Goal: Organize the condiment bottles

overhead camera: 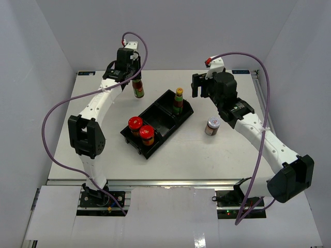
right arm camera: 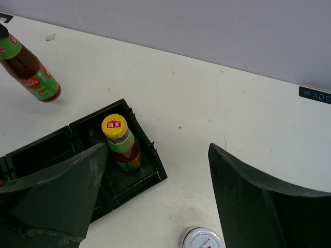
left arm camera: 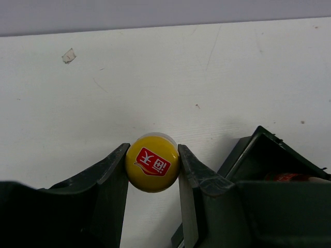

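We've got the left gripper (left arm camera: pixel 153 155) pinching the bottle (right arm camera: pixel 32 72) by its cap, tilted, near the tray (overhead camera: pixel 155 116); right gripper (right arm camera: pixel 156 150) is wide, empty. We worry that tilt clips the rim, or it slips

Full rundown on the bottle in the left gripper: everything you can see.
The slim bottle has a yellow cap with a red logo, a green neck band, dark reddish contents and a red-and-green label near its base. The left gripper is shut on the cap, one finger on each side. The bottle is tilted above the white table, outside the black tray. Its base is clear of the table.
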`<state>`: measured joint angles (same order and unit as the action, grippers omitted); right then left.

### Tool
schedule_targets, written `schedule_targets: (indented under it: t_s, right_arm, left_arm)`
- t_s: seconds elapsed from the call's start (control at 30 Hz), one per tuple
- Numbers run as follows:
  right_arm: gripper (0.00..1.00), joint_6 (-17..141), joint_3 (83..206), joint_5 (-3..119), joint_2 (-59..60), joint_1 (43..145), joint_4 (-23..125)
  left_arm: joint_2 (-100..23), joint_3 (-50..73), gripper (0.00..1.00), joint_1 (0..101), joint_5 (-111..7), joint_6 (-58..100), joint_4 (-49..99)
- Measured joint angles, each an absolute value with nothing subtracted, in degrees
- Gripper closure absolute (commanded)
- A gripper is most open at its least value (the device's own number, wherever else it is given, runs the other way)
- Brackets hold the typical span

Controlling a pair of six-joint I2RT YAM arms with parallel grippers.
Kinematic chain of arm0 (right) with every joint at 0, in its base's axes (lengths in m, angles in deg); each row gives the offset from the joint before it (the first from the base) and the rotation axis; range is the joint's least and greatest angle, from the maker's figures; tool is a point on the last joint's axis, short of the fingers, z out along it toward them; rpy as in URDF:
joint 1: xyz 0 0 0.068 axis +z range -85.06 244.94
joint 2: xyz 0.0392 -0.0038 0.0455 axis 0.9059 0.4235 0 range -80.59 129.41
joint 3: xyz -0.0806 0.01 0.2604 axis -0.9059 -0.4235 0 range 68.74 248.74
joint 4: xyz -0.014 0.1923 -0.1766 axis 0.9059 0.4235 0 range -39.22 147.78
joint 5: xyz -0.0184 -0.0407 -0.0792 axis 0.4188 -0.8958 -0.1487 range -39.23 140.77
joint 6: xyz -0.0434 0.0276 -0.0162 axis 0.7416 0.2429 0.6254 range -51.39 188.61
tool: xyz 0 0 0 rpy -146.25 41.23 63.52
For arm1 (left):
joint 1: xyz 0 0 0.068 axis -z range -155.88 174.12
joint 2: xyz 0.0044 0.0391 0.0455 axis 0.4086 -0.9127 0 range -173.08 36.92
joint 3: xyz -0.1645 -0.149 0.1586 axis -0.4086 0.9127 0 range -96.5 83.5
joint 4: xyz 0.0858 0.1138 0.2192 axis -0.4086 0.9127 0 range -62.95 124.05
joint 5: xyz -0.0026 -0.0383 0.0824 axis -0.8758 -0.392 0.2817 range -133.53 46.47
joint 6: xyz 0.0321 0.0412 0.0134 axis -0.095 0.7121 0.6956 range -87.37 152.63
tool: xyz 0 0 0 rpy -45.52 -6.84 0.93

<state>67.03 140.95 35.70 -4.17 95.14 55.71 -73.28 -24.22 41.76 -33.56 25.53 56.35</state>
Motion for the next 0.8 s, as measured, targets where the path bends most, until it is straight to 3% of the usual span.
schedule_targets:
  t_s: [0.8]
  right_arm:
    - [0.15, 66.81, 140.95, 34.43, -5.65, 94.15, 57.18]
  left_arm:
    - [-71.48, -33.76, 1.00, 51.23, -33.87, 24.30, 58.07]
